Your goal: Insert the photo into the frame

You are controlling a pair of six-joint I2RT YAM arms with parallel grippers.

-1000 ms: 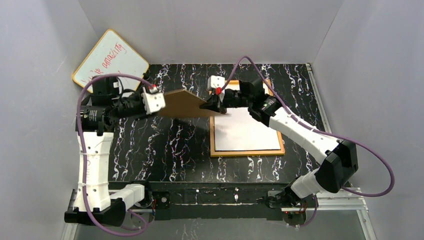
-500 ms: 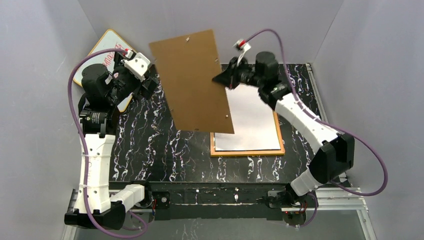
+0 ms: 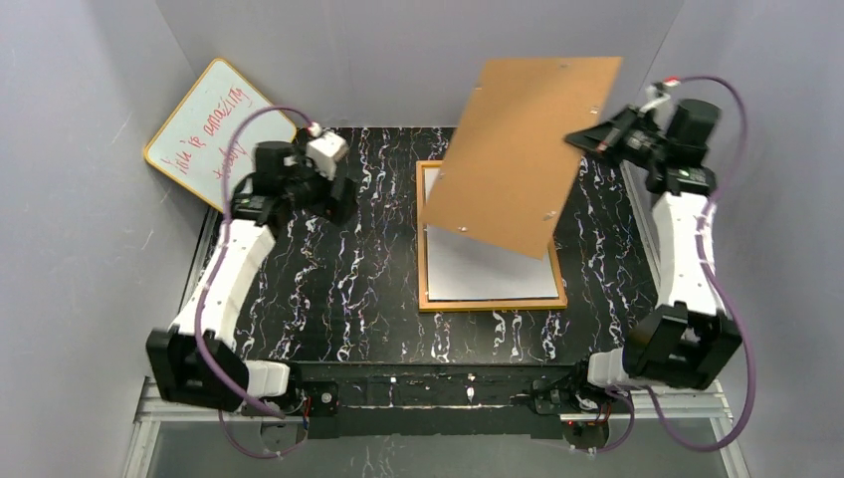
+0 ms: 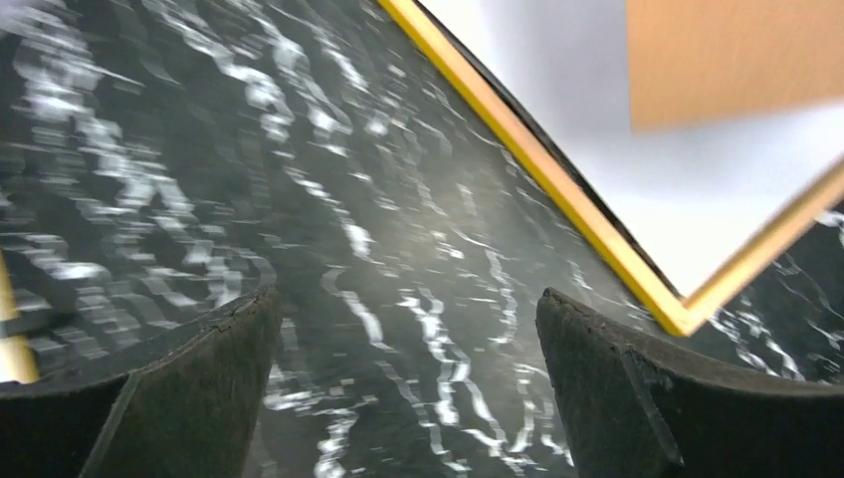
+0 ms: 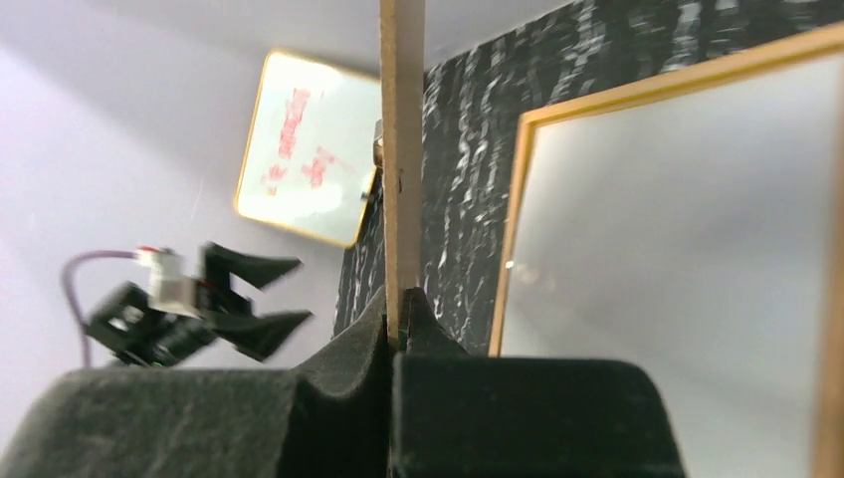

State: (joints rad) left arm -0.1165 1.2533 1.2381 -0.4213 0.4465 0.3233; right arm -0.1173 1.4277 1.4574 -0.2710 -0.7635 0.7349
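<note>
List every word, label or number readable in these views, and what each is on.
"amazing" (probable reading): red handwriting, upper line, on the whiteboard leaning in the far left corner.
Other red handwriting on it: too small and slanted to read, and blurred in the right wrist view.
Brown backing board and frame: no writing visible.

backing board point(image 3: 518, 149): brown fibreboard, matt, smooth
bench point(image 3: 338, 289): black marbled top, faint sheen
frame point(image 3: 493, 303): smooth orange-brown rim
photo point(image 3: 488, 271): white matt paper back
whiteboard point(image 3: 204, 129): glossy white face
right pincer point(image 5: 403, 314) pads point(image 5: 338, 368): black, matt, foam-like
</note>
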